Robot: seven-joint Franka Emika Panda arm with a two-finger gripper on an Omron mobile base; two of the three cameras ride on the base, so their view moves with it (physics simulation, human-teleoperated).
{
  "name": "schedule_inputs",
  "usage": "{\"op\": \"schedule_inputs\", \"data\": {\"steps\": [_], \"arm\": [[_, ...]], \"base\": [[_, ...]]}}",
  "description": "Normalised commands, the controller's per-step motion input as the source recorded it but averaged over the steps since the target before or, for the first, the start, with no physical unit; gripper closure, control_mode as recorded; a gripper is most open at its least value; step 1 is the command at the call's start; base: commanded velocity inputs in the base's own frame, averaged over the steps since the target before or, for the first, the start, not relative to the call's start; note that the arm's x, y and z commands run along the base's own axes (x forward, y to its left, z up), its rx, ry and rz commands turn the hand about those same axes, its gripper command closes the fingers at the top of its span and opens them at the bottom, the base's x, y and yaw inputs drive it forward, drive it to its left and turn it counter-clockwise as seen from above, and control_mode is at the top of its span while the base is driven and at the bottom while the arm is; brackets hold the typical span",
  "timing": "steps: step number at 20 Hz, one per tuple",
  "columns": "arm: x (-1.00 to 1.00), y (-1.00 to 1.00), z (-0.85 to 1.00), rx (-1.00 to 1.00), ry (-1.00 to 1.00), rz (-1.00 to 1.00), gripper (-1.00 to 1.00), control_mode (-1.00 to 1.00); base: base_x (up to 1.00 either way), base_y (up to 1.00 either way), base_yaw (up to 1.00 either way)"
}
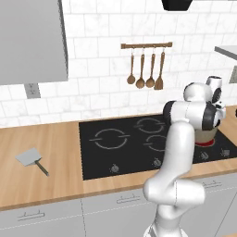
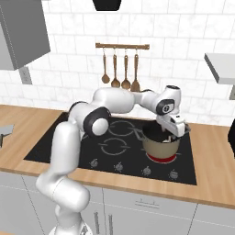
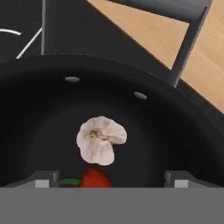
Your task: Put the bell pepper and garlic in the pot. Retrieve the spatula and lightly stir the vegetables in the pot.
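Garlic point(image 3: 101, 145) and bell pepper point(image 3: 94, 178) lie inside the pot point(image 3: 183, 131) beneath the wide-open, empty tool point(image 3: 111, 179); base views hide them.

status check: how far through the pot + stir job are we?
Done: the garlic and the bell pepper both lie inside the pot. In hand: nothing; the gripper hangs open above them. Left: fetch the spatula, which lies on the counter left of the cooktop, and stir.
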Motion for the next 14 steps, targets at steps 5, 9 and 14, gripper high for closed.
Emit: {"op": "schedule_inputs", "data": {"steps": [5,9,14], "arm": [[-0.13,0.31,0.52,0.02,-0.3,-0.05,-1.0,-1.0],[-0.13,0.92,0.48,-0.02,-0.15,0.05,-1.0,-1.0],[-0.29,1.0,0.02,-0.11,0.0,0.37,-1.0,-1.0]], "base": [[0.0,0.0,0.0],[0.0,0.0,0.0],[0.0,0.0,0.0]]}}
